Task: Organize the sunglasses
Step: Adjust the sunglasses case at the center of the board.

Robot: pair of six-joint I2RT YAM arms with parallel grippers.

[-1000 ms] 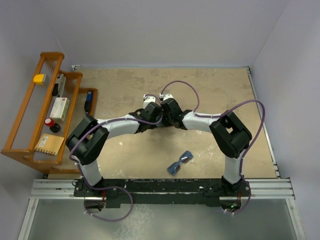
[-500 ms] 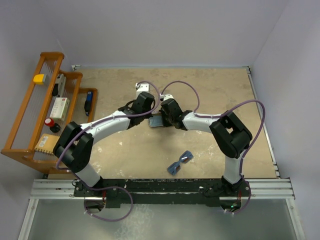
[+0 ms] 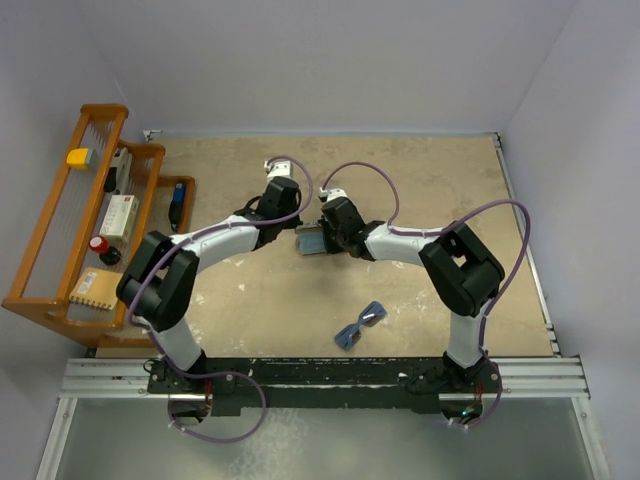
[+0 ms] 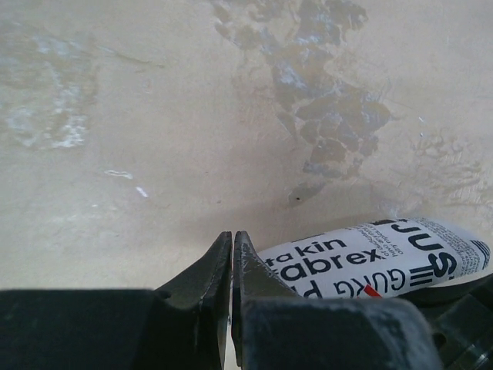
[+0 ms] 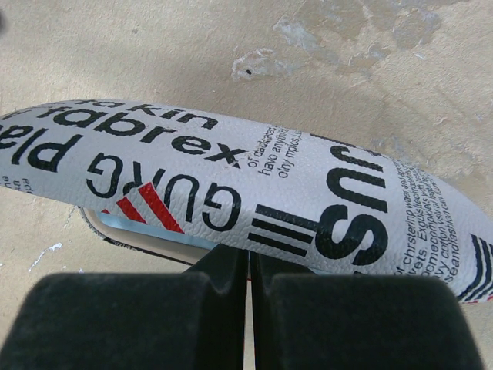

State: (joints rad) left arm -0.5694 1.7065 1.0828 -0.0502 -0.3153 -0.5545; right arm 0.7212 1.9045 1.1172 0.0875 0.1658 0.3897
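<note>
Sunglasses (image 3: pixel 360 325) sit on the table (image 3: pixel 420 190) right up front, just past the rail that carries the arm bases. They lie between the two bases, a little closer to the right arm. Blue lenses, thin dark arms, set at a slant on the bare surface, and nothing is touching them.

Both arms reach well beyond that spot, out to the middle of the table. There we find the glasses case (image 3: pixel 311 241), a pale oval shell covered in bold black lettering with a few red stripes. The right fingers (image 5: pixel 223 266) are pressed together with barely a slit between them. Their tips are right at the near edge of the case, and whether they pinch that edge I cannot tell. The left fingers (image 4: pixel 204 277) are pressed together too, holding nothing. They hang over the mottled tabletop with the end of the case just beside them.

Off on the left edge stands a wooden rack (image 3: pixel 103 111) with small items on its shelves.
</note>
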